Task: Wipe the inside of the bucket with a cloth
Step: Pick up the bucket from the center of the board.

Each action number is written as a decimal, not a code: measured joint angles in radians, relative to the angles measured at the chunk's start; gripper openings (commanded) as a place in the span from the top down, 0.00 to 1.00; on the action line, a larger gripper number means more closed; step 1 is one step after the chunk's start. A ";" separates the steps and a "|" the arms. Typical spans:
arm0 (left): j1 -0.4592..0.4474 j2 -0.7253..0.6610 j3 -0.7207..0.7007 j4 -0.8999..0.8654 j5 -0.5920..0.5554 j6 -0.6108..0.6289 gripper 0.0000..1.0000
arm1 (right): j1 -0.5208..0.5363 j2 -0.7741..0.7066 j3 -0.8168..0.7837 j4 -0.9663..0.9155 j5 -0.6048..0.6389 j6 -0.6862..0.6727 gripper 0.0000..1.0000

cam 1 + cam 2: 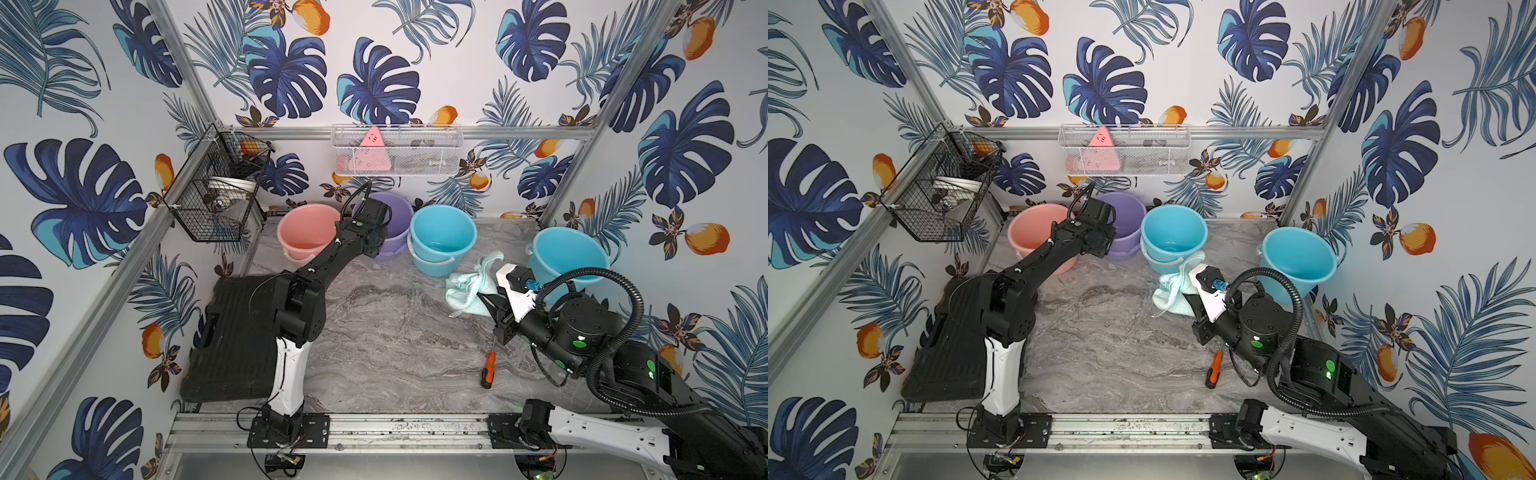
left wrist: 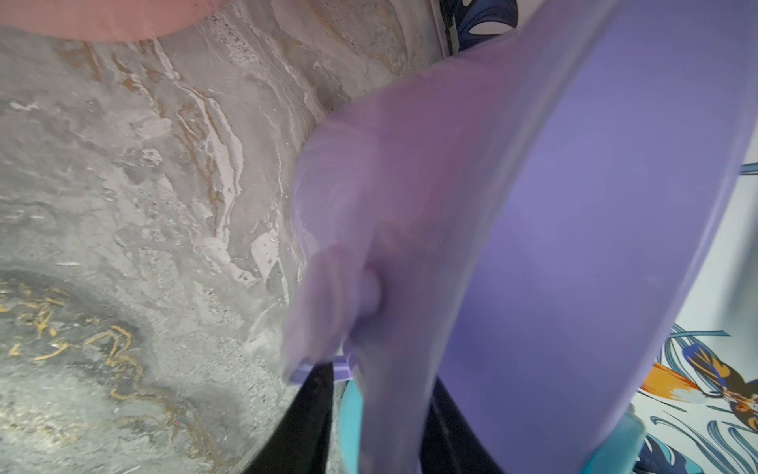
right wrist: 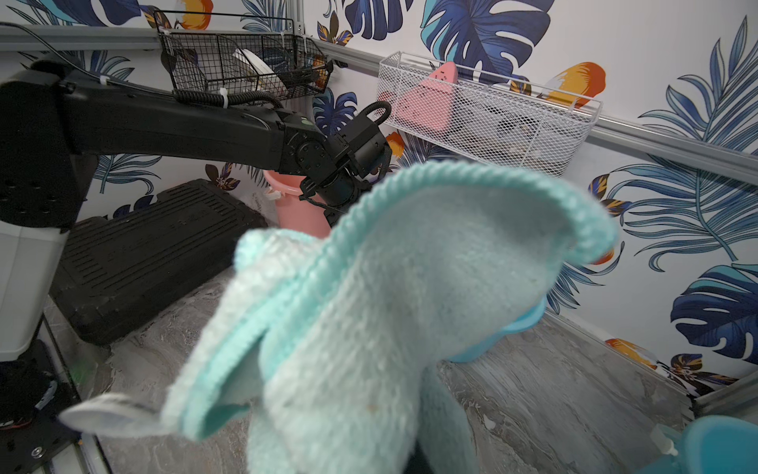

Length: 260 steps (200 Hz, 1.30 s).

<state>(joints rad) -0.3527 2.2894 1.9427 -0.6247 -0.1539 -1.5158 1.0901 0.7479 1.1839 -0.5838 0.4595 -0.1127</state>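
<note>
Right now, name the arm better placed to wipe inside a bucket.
Right. The right pincer is shut on the pale mint microfibre cloth. The left pincer sits at the rim of the round purple plastic bucket, holding no cloth.

Looking at the cloth: pale mint microfibre, hanging bunched in loose folds, showing a small white tag at one edge, right of the table's middle; finding the purple bucket standing mouth-up at the back edge
</note>
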 measured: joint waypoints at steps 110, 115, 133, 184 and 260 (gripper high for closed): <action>0.029 -0.099 -0.076 0.006 0.024 -0.026 0.98 | 0.000 0.014 0.000 0.000 0.000 0.000 1.00; 0.029 -0.100 -0.074 0.007 0.028 -0.027 0.98 | 0.000 0.015 0.000 0.000 0.000 0.000 1.00; 0.030 -0.107 -0.073 0.010 0.041 -0.029 1.00 | 0.000 0.015 0.000 0.000 -0.002 0.000 1.00; 0.031 -0.202 -0.196 0.060 0.057 -0.050 1.00 | 0.000 0.018 0.000 0.000 -0.002 0.000 1.00; 0.031 -0.348 -0.368 0.127 0.084 -0.052 1.00 | 0.000 0.036 0.000 0.000 -0.018 0.002 1.00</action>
<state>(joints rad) -0.3214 1.9419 1.5749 -0.4976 -0.0700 -1.5681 1.0901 0.7841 1.1839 -0.5835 0.4419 -0.1112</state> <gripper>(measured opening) 0.143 0.113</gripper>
